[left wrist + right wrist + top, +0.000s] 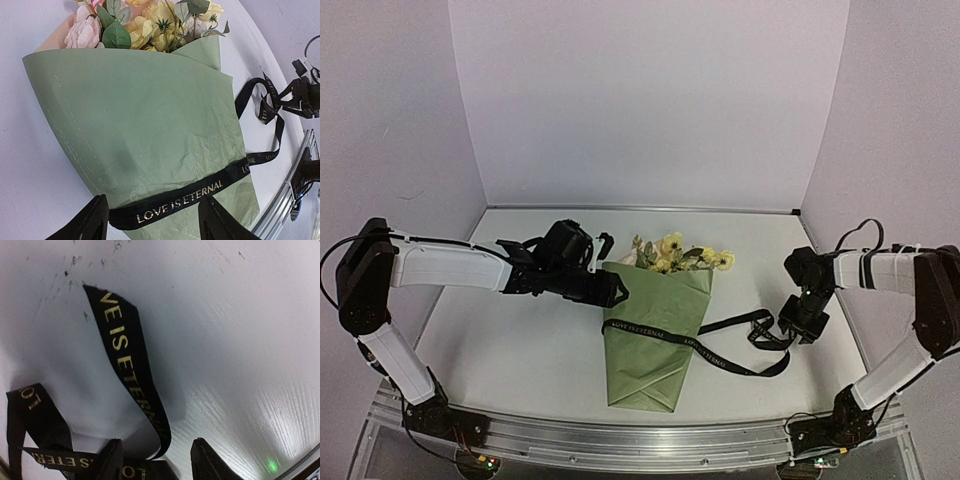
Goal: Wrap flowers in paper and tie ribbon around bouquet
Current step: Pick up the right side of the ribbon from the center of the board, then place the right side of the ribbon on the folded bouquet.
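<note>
Top view: bouquet (655, 340) lies flat on the table (520, 350), flowers (675, 252) at the far end and the cone tip toward the arms. Ribbon (710, 350) is draped once across the olive paper, and its slack is bunched in loops on the right. Left gripper (610, 290) is at the cone's left rim. Right gripper (798, 328) is just beside the loops.

Left wrist: left gripper (152, 225) is wide open with nothing clamped. The ribbon's (180, 200) lettered end runs across the paper (150, 125) right between the two fingers, so the ribbon is lined up for a pinch.

Right wrist: right gripper (157, 442) is roughly half open and holds nothing. A ribbon tail (130, 365) lies loose on the table, running down to the gap near its left finger, with more loops off to the left.

Looks like the paper wrap is done and the tie is not yet made. To do it well:
- Pinch each end flat across its width, close to the cone.
- Keep the paper overlap pinned so it doesn't spring open.
- Pull the slack out of the loops before crossing the ends.
</note>
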Robot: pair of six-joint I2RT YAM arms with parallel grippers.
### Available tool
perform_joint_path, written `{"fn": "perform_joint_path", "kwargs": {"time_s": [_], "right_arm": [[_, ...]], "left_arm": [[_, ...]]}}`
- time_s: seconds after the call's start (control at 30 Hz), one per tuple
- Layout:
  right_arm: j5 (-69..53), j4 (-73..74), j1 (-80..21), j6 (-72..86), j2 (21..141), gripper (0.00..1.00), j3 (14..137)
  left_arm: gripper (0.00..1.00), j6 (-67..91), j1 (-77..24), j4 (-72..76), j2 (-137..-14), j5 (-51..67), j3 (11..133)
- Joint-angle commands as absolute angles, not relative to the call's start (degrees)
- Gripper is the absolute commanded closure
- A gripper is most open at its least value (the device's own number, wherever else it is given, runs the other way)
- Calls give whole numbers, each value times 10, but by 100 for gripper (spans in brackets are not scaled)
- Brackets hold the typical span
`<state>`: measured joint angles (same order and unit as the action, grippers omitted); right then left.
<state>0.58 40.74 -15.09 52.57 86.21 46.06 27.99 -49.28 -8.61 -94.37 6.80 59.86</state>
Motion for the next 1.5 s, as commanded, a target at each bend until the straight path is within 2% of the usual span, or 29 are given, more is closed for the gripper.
{"fn": "perform_joint_path", "kwargs": {"time_s": [0.0,0.1,0.2,0.27,0.57,0.7,0.83,1.13,1.47], "right_arm": [[-39,352,-121,519,893,59,454],[-79,319,-109,523,927,76,471],[-117,311,-96,512,973,95,540],[-141,311,-86,503,1004,100,600],[-210,327,-65,472,1096,100,887],[-236,351,-70,468,1089,100,949],[-285,352,-96,447,1039,100,928],[-425,331,-230,358,883,100,797],[-523,295,-320,359,860,100,756]], "left_arm": [[36,272,-491,-88,-921,58,600],[37,272,-490,-89,-923,59,603],[38,269,-490,-91,-927,63,607],[38,267,-490,-91,-927,67,607],[40,255,-490,-83,-918,85,597],[43,231,-491,-84,-917,94,593],[45,182,-499,-114,-926,97,600],[43,101,-539,-166,-964,20,638],[38,-31,-566,-140,-994,6,641]]}}
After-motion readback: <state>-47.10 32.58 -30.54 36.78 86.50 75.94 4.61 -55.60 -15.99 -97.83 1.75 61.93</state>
